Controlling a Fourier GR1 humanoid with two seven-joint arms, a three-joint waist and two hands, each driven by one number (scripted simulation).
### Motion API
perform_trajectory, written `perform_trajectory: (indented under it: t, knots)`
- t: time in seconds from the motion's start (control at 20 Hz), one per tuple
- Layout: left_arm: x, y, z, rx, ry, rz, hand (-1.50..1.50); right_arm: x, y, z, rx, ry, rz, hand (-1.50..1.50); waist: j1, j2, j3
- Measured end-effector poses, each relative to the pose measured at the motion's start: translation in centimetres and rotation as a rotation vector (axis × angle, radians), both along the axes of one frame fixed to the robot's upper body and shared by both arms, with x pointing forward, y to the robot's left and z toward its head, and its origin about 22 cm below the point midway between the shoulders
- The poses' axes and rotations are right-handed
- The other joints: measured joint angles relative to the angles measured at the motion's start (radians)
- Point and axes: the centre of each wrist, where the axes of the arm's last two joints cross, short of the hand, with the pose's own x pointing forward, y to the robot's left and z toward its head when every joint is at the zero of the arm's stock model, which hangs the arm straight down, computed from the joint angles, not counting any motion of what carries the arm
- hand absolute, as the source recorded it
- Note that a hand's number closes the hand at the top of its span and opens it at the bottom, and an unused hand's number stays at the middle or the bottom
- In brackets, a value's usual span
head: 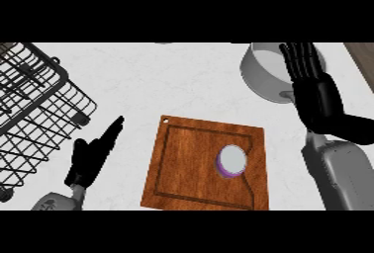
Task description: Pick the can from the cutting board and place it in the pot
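Beside board (pixel 186 168): wire rack (pixel 36 113)

Glossy brown wood cutting board (pixel 197 168), matt grey metal pot (pixel 264 74), black wire rack (pixel 36 108), pale mottled stone-like bench (pixel 161 79)

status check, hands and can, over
Left robot hand open, beside board. Right robot hand open over pot. Can upright on cutting board, path clear.

I have only the head view, looking steeply down on the white counter (pixel 182 79) from close above. It takes in the wire rack (pixel 36 108) at left, the cutting board (pixel 205 165) in the middle and the pot (pixel 266 71) at upper right. My forearms enter from the lower edge.
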Motion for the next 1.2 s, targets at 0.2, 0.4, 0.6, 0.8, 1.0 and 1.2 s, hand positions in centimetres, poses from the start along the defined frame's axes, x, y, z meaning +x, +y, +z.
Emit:
perform_trajectory:
  t: [0.2, 0.4, 0.6, 0.8, 1.0, 1.2]
  knots:
    - [-0.4, -1.1, -0.3, -0.054, -0.057, 0.032, 0.0, -2.5, -1.6, 0.6, -0.066, -0.131, -0.124, 1.5, -0.017, -0.026, -0.004]
    - [-1.6, 0.5, -1.2, -0.041, -0.074, 0.177, 0.0, -4.5, -6.8, 0.6, -0.217, -0.181, -0.422, -1.5, -0.078, -0.056, -0.014]
    - [-1.2, 0.9, 0.1, -0.071, -0.22, 0.284, 0.0, -7.8, -8.2, -2.0, -0.256, -0.182, -0.692, -1.5, -0.088, -0.061, -0.007]
    - [-0.8, 0.8, 1.5, -0.097, -0.329, 0.325, 0.0, -12.2, -4.8, -3.3, -0.265, -0.298, -0.752, -1.5, -0.071, -0.055, -0.003]
    - [-0.7, -0.2, 2.2, -0.118, -0.39, 0.337, 0.0, -17.0, -1.5, -3.9, -0.314, -0.335, -0.78, -1.5, -0.055, -0.047, -0.003]
    - [-1.1, -0.7, 2.7, -0.129, -0.419, 0.33, 0.0, -21.1, 0.1, -5.0, -0.444, -0.213, -0.806, -1.5, -0.035, -0.037, -0.005]
